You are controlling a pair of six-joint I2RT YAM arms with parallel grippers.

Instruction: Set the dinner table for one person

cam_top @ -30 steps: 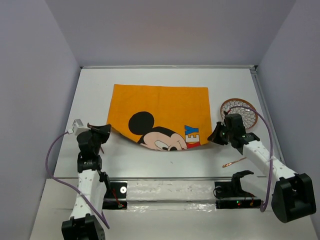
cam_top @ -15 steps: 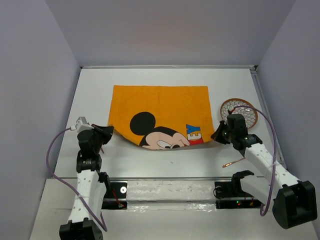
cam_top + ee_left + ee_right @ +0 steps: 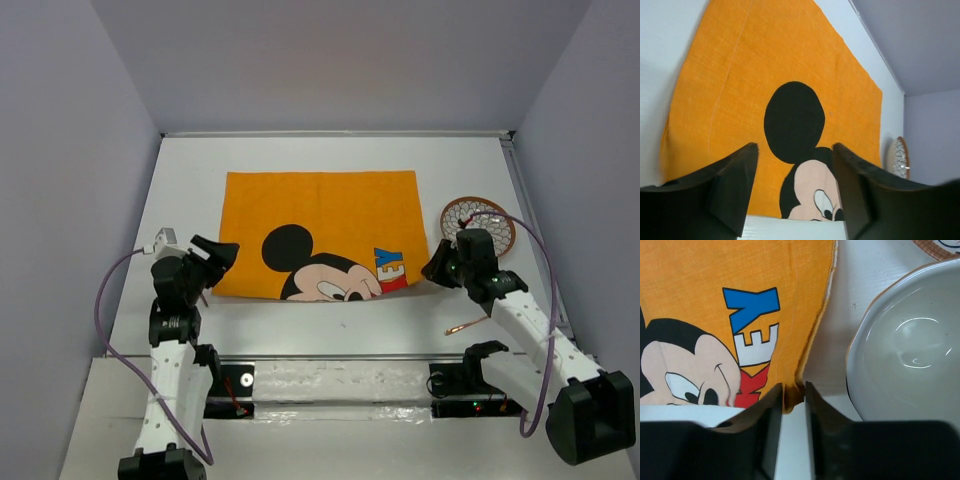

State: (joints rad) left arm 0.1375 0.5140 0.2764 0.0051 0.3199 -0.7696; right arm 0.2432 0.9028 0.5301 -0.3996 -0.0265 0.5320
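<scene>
The dinner table (image 3: pixel 330 160), a plain white tabletop, stretches away from the two arms. An orange Mickey Mouse mat (image 3: pixel 320 210) lies spread near its middle. The right gripper (image 3: pixel 793 390) is opening at the mat's near right corner, letting go of the cloth. The left gripper (image 3: pixel 795 150) hangs at the mat's near left corner, jaws apart, holding nothing. A white bowl (image 3: pixel 905 350) sits just right of the near right corner. A round wicker-rimmed coaster (image 3: pixel 478 220) lies farther back, and a thin copper-coloured utensil (image 3: pixel 468 325) lies nearer.
</scene>
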